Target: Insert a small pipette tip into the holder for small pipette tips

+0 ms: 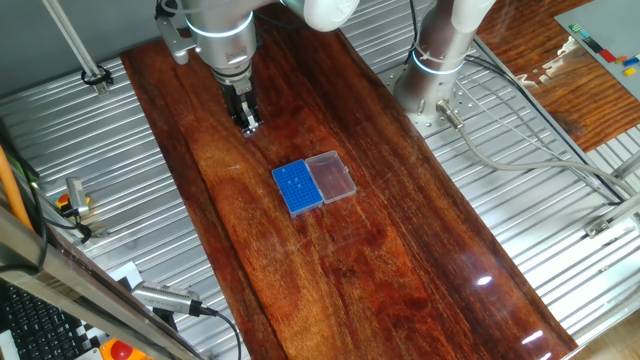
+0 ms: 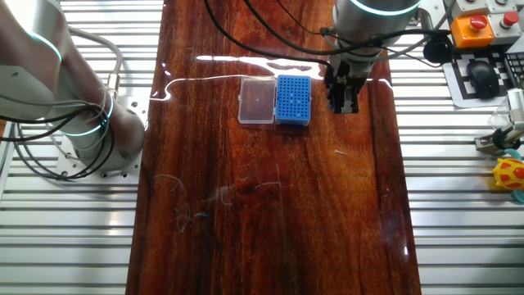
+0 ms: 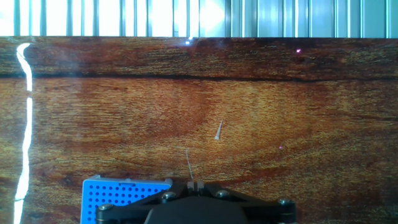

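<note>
**Gripper hanging over the board beside the tip holder**

Gripper (image 1: 248, 124) is pointing straight down over the dark wooden tabletop (image 1: 400, 260), its black fingers drawn close together. In the hand view a thin pale sliver is sticking out from between the fingertips; I cannot tell whether it is a clamped tip or a reflection, so the grip is going down as undetermined.

In one fixed view, reading left to right: the gripper is hanging up and to the left of the holder for small pipette tips (image 1: 297, 187), apart from it. The holder's blue perforated block is lying flat near the middle of the board, and its clear lid (image 1: 331, 176) is lying open, joined to the block's right side.

In the other fixed view the order is reversing: clear lid, then blue block, then gripper just beside the block's right edge, not touching it.

In the hand view the blue block is showing at the lower left, and a small pipette tip (image 3: 219, 130) is lying loose on the wood, well apart from the holder.
</note>
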`<state>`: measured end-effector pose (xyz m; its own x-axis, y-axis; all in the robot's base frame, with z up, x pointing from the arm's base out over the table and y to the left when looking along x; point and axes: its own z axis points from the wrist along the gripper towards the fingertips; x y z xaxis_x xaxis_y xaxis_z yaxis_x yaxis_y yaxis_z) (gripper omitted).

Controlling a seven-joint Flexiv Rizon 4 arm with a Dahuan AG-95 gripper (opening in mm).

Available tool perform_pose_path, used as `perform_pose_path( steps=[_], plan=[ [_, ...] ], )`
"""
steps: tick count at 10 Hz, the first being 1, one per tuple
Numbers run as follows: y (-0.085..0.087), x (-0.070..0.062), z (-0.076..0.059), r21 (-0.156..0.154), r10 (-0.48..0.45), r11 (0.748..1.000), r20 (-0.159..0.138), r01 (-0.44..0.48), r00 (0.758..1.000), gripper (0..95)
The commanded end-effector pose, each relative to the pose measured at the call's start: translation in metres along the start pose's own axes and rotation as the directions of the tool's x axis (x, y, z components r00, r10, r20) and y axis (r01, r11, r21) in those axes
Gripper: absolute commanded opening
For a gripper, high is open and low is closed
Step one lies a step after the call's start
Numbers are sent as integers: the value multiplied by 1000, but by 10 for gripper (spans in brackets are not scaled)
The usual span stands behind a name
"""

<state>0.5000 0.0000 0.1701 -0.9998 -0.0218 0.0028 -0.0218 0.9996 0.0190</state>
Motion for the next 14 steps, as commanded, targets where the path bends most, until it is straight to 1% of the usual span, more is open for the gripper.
perform_pose_path(
  steps=[1,10,11,12,13,14],
  plan=[
    [0,0,0,1,0,1000,0,0,1000,0],
    [0,1,1,0,-16,1000,1,16,1000,0],
    [0,3,1,-6,-94,996,2,94,996,0],
    [0,6,3,2,-80,997,1,80,997,0],
    [0,7,3,2,-84,996,1,84,996,0],
    [0,11,5,2,-152,988,1,152,988,0]
  ],
)
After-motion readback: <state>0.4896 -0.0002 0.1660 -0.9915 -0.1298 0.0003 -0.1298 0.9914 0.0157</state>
